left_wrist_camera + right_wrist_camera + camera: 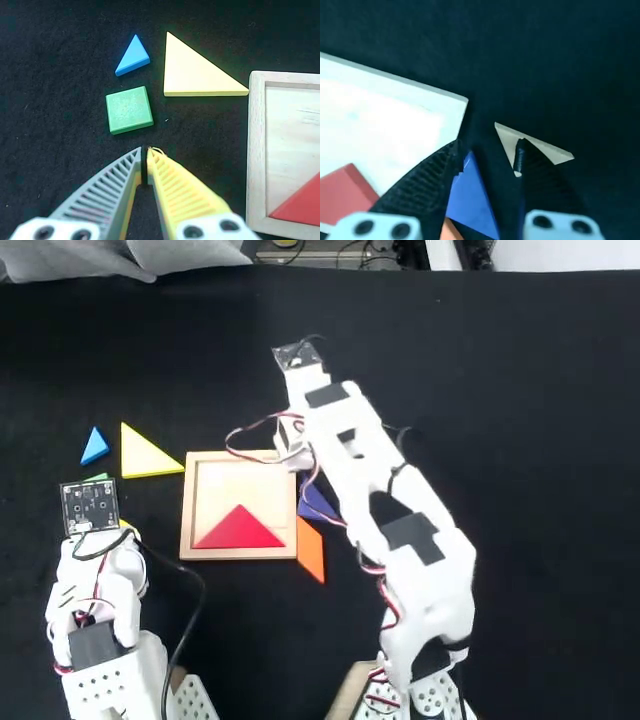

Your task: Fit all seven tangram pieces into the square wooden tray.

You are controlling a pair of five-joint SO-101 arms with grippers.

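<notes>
Only 1 of the 7 pieces is home: the red triangle [238, 528] lies in the lower part of the square wooden tray [189, 505] at mid-frame, so I'd judge the job barely begun. Left of the tray lie the yellow triangle [145, 452], small blue triangle [94, 445] and green square [129, 109], the left tool [146, 149] pinched together just short of it. Off the tray's right edge sit the orange parallelogram [311, 550], dark blue triangle [318, 502] and pale triangle [547, 150], the right tool [487, 150] spread apart over the dark blue one.

Robotics lab bench, black cloth-covered table [540, 390], tangle of cables [350, 252] along the far edge
</notes>
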